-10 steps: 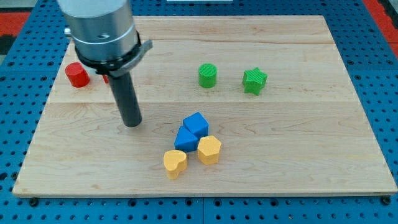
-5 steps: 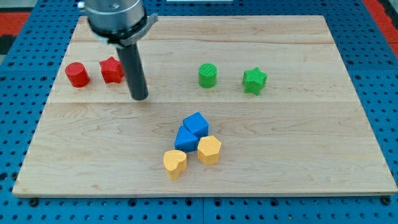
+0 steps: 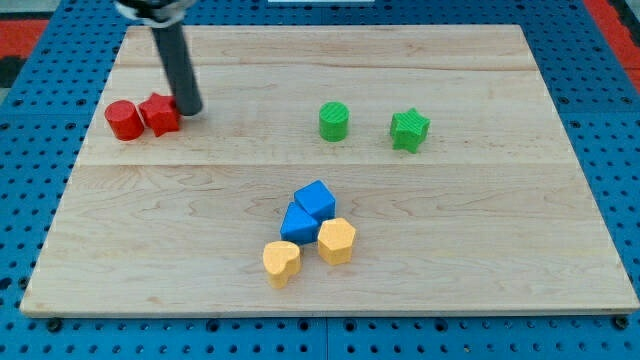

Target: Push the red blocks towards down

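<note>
A red cylinder (image 3: 125, 120) and a red star-shaped block (image 3: 160, 114) sit side by side, touching, at the view's left on the wooden board (image 3: 480, 220). My tip (image 3: 189, 110) rests on the board right against the red star's right side, slightly above it. The rod rises from the tip to the view's top edge.
A green cylinder (image 3: 334, 121) and a green star (image 3: 409, 130) sit right of centre. Two blue blocks (image 3: 308, 212) and two yellow blocks (image 3: 338, 241) (image 3: 281, 262) cluster at lower centre. Blue pegboard surrounds the board.
My tip moved up and to the left, from the board's middle left to the red star's right side. The red star slid left against the red cylinder.
</note>
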Motion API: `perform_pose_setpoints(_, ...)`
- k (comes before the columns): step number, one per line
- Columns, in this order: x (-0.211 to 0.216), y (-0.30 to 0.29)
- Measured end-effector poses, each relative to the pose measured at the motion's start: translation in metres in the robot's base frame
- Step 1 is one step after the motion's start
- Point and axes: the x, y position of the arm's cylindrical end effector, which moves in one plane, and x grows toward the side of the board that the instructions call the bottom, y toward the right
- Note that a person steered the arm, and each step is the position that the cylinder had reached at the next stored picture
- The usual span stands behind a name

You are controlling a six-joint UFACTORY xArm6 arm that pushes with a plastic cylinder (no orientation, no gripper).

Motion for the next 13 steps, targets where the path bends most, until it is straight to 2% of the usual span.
perform_pose_setpoints(2, -0.022, -0.022)
perform_pose_setpoints(4, -0.020, -0.061)
perform_pose_setpoints(6, -0.005, -0.067)
perform_pose_setpoints(8, 0.038, -0.064)
perform_pose_setpoints(9, 0.042, -0.068)
perform_pose_setpoints(11, 0.121, -0.004)
perform_pose_setpoints(12, 0.116, 0.037)
perform_pose_setpoints(13, 0.143, 0.046)
